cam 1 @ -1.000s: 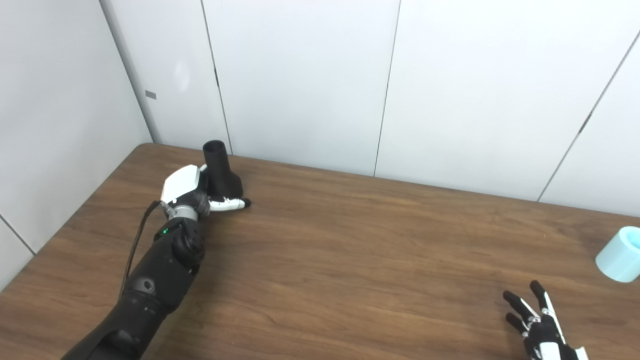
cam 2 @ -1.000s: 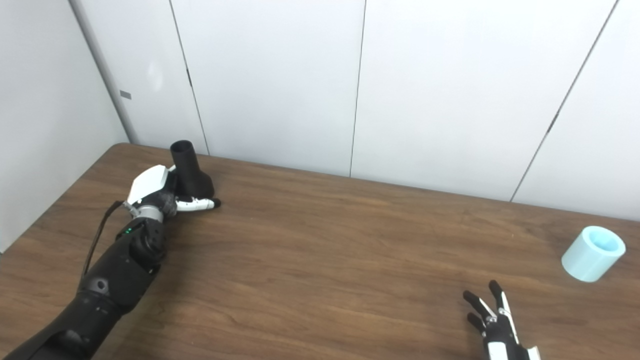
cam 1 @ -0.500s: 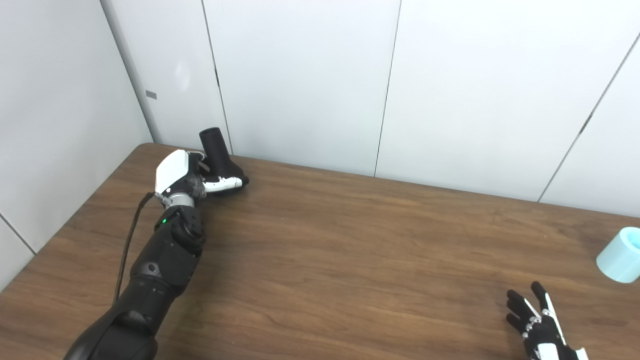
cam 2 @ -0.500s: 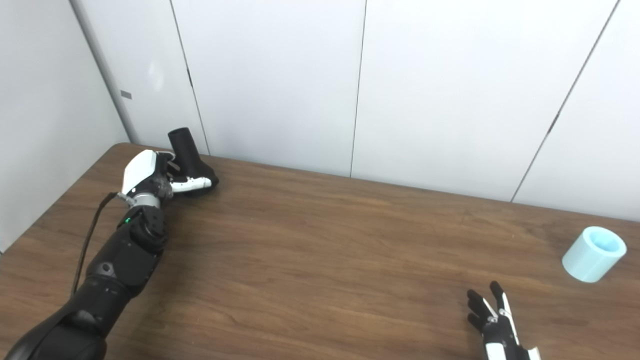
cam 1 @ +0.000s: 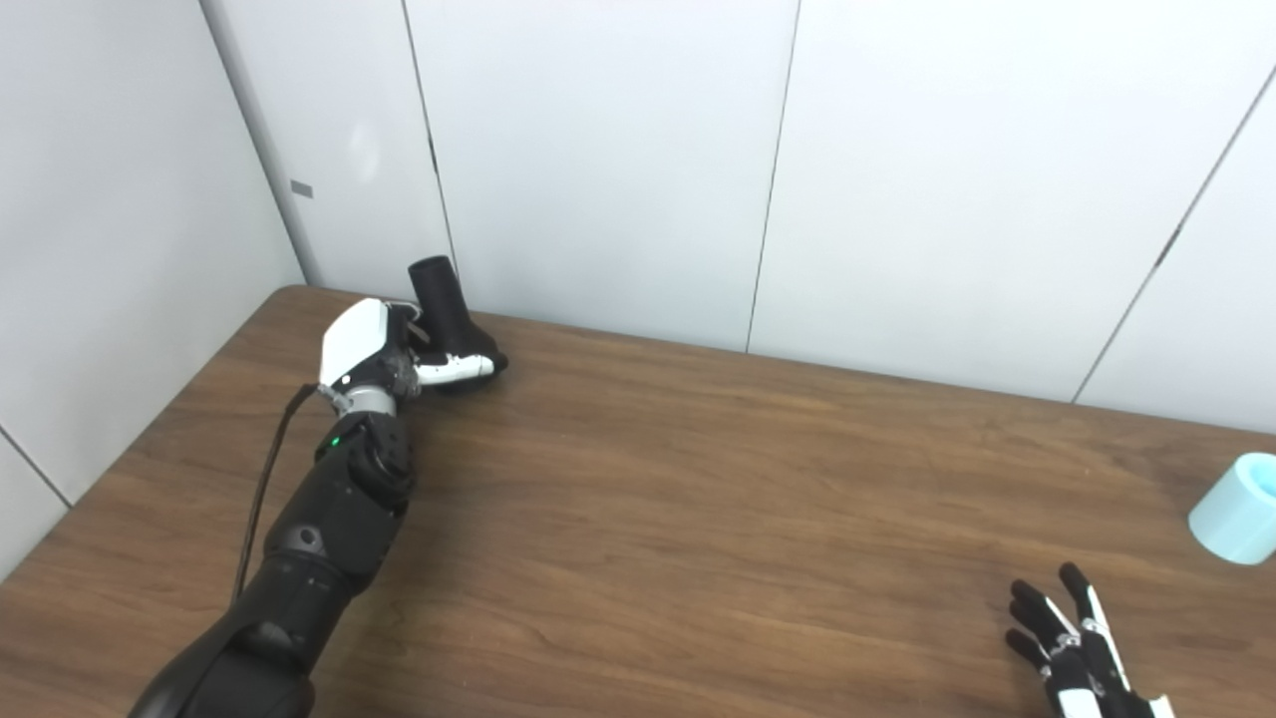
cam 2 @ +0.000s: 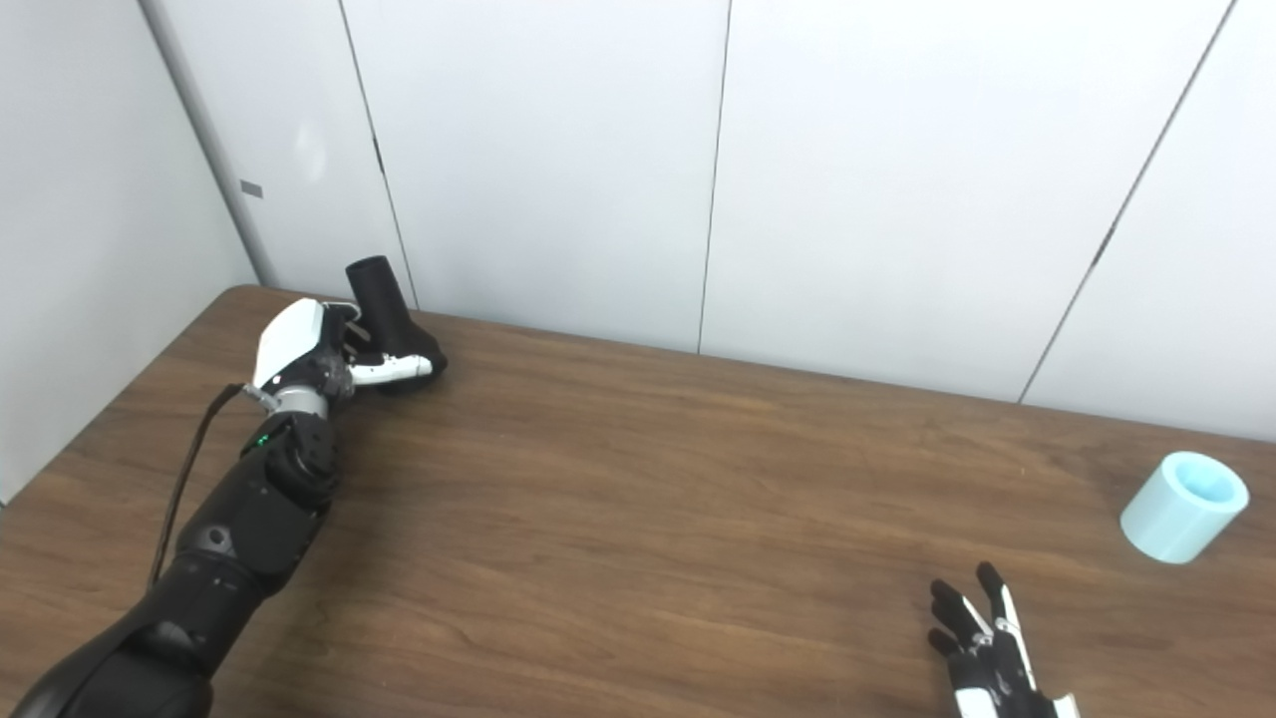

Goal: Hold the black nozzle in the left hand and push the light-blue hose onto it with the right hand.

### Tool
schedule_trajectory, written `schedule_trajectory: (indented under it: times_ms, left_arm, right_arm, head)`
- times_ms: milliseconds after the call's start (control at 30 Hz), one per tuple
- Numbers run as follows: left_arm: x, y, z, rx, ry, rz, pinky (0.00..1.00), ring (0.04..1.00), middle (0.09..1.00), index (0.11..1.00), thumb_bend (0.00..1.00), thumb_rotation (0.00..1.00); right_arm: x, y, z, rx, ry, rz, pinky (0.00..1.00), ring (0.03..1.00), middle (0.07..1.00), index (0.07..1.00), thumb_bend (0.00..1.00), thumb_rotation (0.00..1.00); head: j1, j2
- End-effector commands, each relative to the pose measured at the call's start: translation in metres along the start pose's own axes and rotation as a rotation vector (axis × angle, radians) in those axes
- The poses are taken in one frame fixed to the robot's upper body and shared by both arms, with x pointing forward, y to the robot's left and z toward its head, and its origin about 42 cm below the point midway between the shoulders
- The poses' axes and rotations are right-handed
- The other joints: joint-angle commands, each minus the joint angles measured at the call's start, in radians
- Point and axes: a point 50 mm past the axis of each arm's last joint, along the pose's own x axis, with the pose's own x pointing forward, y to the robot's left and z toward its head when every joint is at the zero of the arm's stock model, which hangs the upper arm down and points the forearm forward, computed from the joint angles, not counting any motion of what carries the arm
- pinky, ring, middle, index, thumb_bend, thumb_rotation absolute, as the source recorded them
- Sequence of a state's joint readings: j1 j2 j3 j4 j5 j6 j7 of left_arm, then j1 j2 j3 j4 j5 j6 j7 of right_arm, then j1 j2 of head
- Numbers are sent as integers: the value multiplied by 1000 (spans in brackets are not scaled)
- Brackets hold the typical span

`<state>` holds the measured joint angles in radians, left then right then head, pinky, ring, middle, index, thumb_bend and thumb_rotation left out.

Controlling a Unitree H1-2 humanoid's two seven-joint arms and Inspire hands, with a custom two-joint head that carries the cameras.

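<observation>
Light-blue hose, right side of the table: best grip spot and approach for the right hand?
Grip the light-blue hose around its outer wall, mid-length, coming from the near side where the right hand waits open. It is a short, stubby cylinder tilted with its open mouth up and away, so wrapping the wall probably keeps that mouth free for the black nozzle at the left hand.

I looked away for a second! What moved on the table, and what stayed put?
The left hand closed around the black nozzle and carried it a little farther back toward the wall, tilting it slightly. The right hand stayed open near the front edge, and the light-blue hose stayed lying at the right side of the table, untouched.
</observation>
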<state>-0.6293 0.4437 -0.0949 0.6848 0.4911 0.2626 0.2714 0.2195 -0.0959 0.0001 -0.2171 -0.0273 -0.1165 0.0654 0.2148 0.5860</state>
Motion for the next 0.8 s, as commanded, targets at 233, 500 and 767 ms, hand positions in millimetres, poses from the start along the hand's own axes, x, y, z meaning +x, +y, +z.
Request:
schedule_trajectory:
  times_ms: [233,500,767]
  left_arm:
    - [-41,-16,10,-27,-140,-38,454,431,508,486,502,0]
    - [-99,-44,18,-54,-304,24,318,409,499,503,474,0]
    - [-138,-50,35,-156,-353,-25,310,401,477,514,472,0]
  right_arm:
    - [-12,-2,-6,12,43,19,825,882,870,1000,516,941]
    - [-10,-2,-7,66,62,8,876,907,871,1000,555,1000]
    - [-8,2,-10,61,68,1,851,882,857,1000,554,1000]
  head:
    - [-8,6]
    - [-13,9]
    - [-65,20]
